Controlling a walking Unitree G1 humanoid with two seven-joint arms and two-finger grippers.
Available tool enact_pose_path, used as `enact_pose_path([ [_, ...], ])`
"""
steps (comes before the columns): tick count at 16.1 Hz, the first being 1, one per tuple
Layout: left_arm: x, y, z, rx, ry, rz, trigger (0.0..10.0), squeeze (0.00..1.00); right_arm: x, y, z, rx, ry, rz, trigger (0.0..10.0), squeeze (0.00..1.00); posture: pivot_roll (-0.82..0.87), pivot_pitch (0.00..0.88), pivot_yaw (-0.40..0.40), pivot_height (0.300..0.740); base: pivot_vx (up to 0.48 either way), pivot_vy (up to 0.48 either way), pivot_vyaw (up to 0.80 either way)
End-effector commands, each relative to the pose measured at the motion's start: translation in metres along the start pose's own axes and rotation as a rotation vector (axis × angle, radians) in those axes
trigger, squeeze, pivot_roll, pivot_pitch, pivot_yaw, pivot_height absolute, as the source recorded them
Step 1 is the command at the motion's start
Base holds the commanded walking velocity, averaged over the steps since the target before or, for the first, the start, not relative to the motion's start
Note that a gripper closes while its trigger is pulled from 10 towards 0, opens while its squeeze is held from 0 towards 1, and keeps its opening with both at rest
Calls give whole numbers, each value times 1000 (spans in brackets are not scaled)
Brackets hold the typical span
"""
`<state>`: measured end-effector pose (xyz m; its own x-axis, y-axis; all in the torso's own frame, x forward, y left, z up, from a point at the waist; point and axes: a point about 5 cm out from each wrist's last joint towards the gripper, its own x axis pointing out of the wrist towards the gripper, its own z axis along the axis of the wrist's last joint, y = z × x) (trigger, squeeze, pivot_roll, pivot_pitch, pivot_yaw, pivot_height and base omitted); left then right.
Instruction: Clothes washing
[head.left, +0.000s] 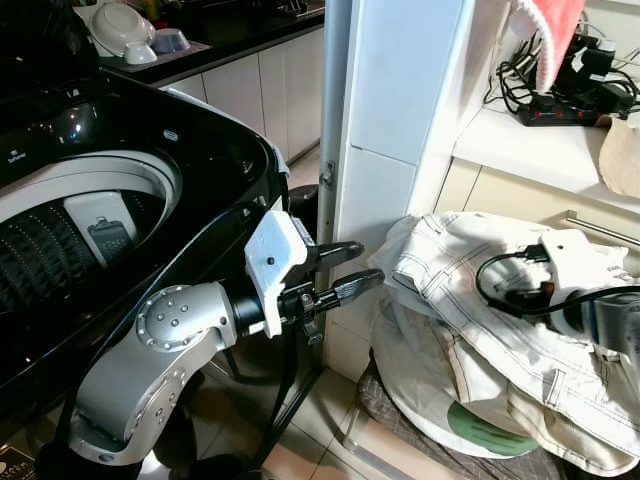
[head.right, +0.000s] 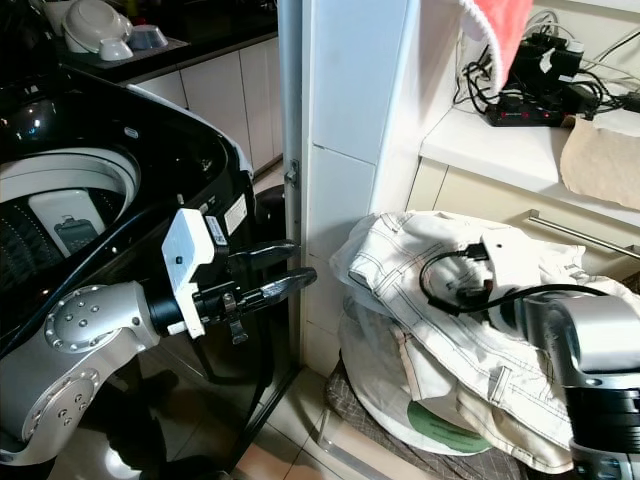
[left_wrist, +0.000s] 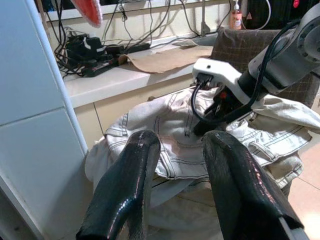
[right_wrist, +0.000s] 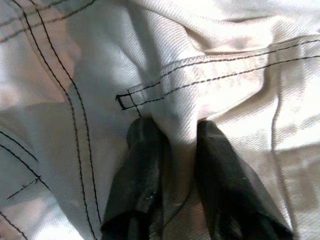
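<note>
A cream garment with dark stitching lies heaped on a pale laundry bag at the right. My right gripper is pressed into the heap and open astride a fold of that garment near a seam. Its white wrist and black cable lie over the cloth. My left gripper hangs open and empty between the washing machine and the heap, pointing at the clothes from a short way off. The black top-loading washing machine stands at the left with its lid up and its drum exposed.
A white pillar rises just behind the left gripper. Behind the heap, a shelf carries power strips and tangled cables, with a red cloth hanging above. White bowls sit on the far counter. Tiled floor lies below.
</note>
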<state>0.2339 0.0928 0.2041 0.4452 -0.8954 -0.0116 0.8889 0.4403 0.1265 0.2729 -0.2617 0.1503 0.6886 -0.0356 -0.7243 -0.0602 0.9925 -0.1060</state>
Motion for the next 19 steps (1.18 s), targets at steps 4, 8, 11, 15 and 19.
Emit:
enact_pose_path([
  [4,0,12,14,47,-53,72,10000,0,-40,-6,55,-5,-224,3,0,0,-57,0,20,740,0,0,0],
  [8,2,29,32,89,-162,209,10000,0,-85,12,104,6,-484,269,0,0,-55,0,17,740,0,0,0],
  [11,9,46,53,57,-281,339,10000,0,-118,54,139,66,-661,639,0,0,-58,0,18,740,0,0,0],
  [15,13,48,72,-1,-403,349,10000,1000,-147,83,165,155,-775,1000,0,0,-53,0,9,740,0,0,0],
  [19,28,27,69,-73,-411,200,10000,1000,-122,109,156,258,-665,1103,0,0,-42,0,-4,740,0,0,0],
])
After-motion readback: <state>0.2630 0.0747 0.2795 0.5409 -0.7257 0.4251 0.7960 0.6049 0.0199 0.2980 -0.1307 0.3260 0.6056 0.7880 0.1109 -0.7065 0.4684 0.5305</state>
